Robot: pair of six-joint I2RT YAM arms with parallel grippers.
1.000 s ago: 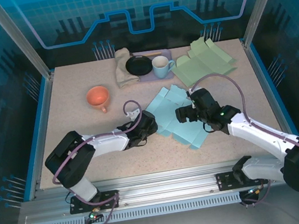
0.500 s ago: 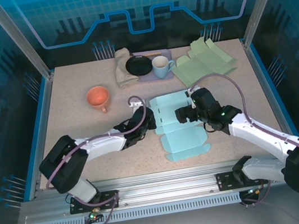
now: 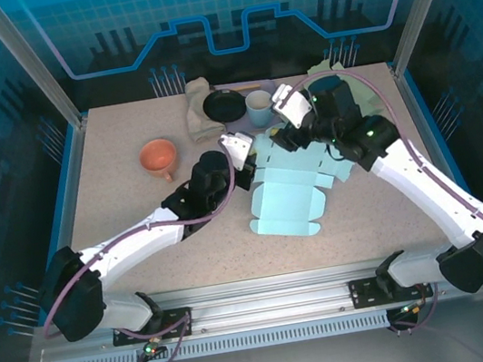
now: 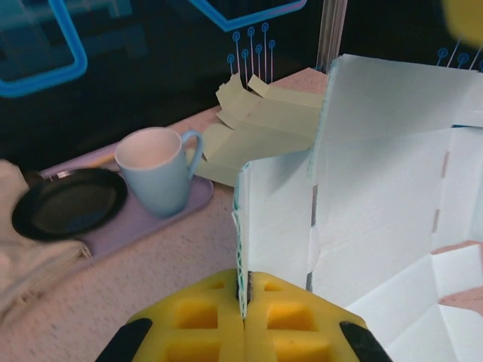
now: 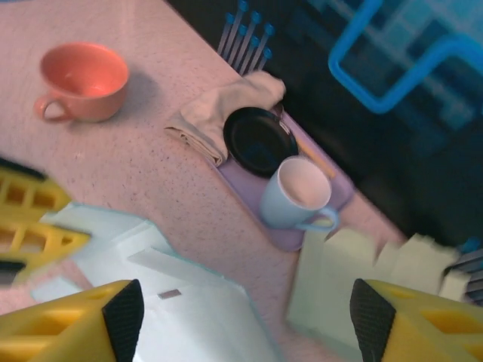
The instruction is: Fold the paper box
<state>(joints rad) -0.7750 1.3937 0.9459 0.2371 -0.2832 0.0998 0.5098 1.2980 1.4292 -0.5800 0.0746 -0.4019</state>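
Paper box (image 3: 285,194) is partly lifted off the counter (image 3: 116,201), one flap standing clamped in my left pincer (image 4: 245,290), its far edge under my right pincer (image 5: 247,317), spread wide; I judge it light, floppy and easily creased, best gripped at flap edges beside the scores.

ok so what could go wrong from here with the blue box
1. The left gripper pinches just the thin edge of one paper box flap, so a pull may tear it or let it slip out.
2. The right gripper, open, hangs close to the blue mug; a careless swing might knock it over.
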